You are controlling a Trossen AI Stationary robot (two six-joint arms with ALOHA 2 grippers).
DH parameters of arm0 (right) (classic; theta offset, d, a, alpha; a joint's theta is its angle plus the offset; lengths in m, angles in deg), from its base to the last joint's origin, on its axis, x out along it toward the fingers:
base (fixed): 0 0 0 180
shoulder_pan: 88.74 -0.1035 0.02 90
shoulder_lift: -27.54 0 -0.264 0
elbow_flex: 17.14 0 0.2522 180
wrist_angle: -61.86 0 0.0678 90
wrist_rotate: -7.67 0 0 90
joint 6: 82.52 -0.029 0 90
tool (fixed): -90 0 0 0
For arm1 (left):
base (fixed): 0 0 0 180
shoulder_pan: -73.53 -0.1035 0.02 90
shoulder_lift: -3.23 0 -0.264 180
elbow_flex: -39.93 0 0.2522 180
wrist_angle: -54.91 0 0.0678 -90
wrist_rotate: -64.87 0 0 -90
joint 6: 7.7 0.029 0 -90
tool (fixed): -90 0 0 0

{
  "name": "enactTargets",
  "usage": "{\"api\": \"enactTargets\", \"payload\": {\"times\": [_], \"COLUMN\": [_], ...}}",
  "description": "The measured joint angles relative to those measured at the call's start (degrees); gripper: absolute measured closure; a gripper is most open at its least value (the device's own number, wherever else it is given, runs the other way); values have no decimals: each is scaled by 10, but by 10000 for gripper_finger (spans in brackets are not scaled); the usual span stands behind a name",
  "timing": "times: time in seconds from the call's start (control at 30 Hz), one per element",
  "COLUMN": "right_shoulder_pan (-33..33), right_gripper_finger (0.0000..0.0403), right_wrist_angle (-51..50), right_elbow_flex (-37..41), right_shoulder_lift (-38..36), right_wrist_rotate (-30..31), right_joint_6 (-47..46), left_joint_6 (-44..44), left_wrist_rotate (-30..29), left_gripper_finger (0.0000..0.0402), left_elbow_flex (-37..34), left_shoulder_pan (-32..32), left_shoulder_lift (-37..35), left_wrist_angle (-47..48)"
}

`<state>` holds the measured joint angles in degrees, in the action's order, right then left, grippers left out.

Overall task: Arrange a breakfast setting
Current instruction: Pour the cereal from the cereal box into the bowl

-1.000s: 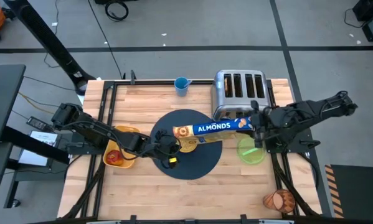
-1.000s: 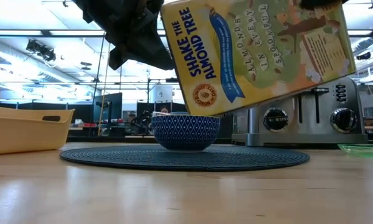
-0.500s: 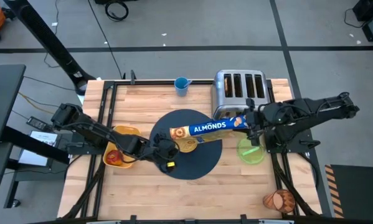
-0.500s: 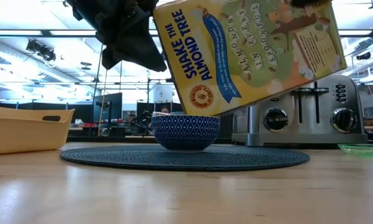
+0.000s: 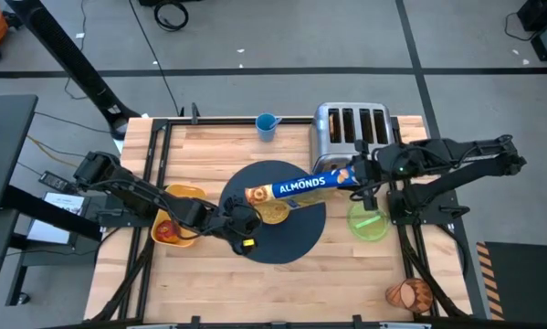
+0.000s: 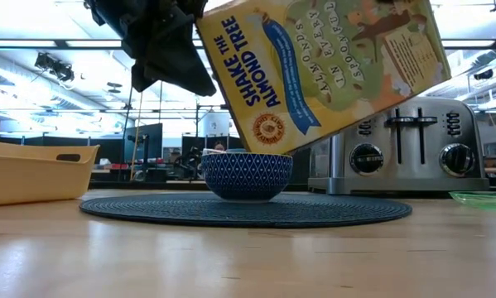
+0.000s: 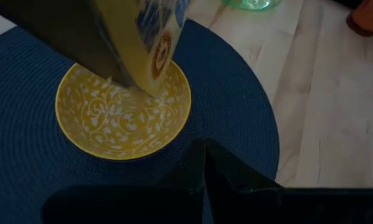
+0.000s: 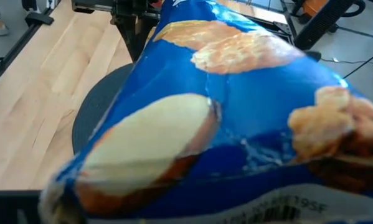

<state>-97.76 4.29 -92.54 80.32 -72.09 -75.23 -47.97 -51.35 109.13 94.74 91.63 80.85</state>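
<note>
A small bowl (image 5: 274,213), yellow inside and blue-patterned outside (image 6: 246,175), stands on the dark blue round mat (image 5: 287,239). My right gripper (image 5: 357,175) grips a blue and yellow almond cereal box (image 5: 300,185), which slants with its lower end over the bowl (image 7: 121,106). The bowl's inside shows only its pattern. My left gripper (image 5: 244,222) is shut and empty above the mat, just left of the bowl. The green plate (image 5: 369,222) lies right of the mat. The red apple (image 5: 168,230) sits in a yellow bin. The orange-brown cup (image 5: 408,294) stands near right. My right gripper holds the cereal box by its upper, right-hand end (image 5: 346,176), coming slanted down from the table's right side. The box fills the right wrist view (image 8: 223,112) and hides most of the fingers there. The box is lifted clear and tilted, its lower corner (image 6: 268,149) just above the bowl's rim.
The chrome four-slot toaster (image 5: 351,132) stands at the far right, right behind the box. A small blue cup (image 5: 267,123) stands at the far edge. The yellow bin (image 5: 184,206) sits left of the mat. Bare wood lies along the near edge.
My right gripper has moved a little toward the table's left and far edges and tipped the cereal box more steeply. The box's lower end has stayed over the bowl and its upper end has risen.
</note>
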Motion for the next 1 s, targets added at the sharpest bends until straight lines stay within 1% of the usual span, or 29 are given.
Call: {"api": "enactTargets", "payload": {"times": [0.6,0.77,1.0], "right_shoulder_pan": [0,0,0], "right_gripper_finger": [214,215,215], "right_wrist_angle": [1,2,1], "right_elbow_flex": [-3,-3,-3], "right_shoulder_lift": [1,0,0], "right_wrist_rotate": [2,-7,-11], "right_joint_6": [2,2,3], "left_joint_6": [-11,-12,-15], "left_wrist_rotate": [0,0,-5], "left_gripper_finger": [393,393,393], "left_elbow_flex": [0,0,0], "left_shoulder_pan": [3,3,3], "left_shoulder_lift": [-4,-4,-26], "left_wrist_angle": [13,18,37]}}
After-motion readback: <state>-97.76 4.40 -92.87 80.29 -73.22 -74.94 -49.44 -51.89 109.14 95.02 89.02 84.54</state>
